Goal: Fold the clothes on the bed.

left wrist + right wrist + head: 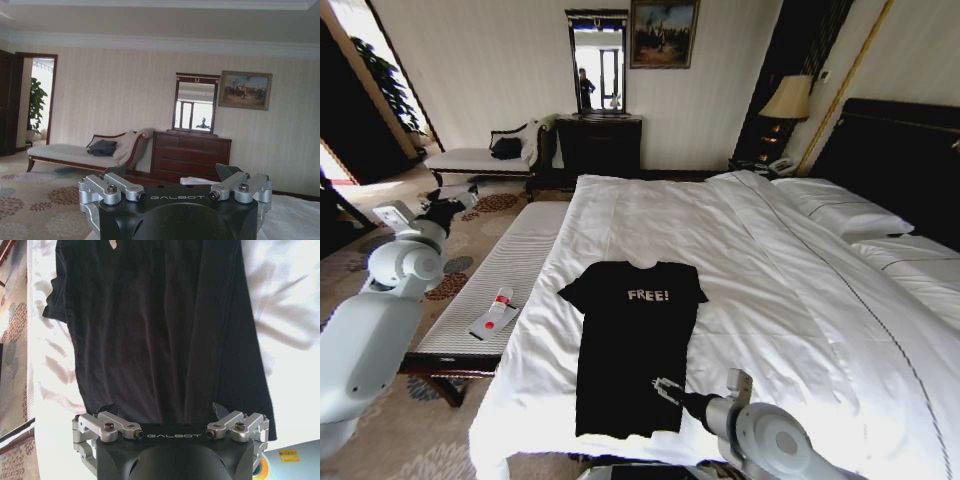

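Observation:
The clothes are one black T-shirt (pixel 630 345) with white "FREE!" lettering. It lies flat, chest up, near the foot of the bed (pixel 770 290), with its hem toward me. My right gripper (pixel 665 388) hovers low over the shirt's lower right part, just inside the hem. In the right wrist view this gripper (pixel 165 410) is open, and the black shirt (pixel 150 325) spreads out beyond its fingertips. My left arm is raised at the left, off the bed and over the carpet left of the bench. Its gripper (pixel 172 172) is open, holds nothing and points at the far wall.
A narrow white striped bench (pixel 530 250) runs along the bed's left side with a small white and red item (pixel 492 312) on it. A chaise (pixel 470 160) with a dark bag (pixel 506 148) and a dark dresser (pixel 598 145) stand at the far wall. Pillows (pixel 840 215) lie by the dark headboard (pixel 900 160).

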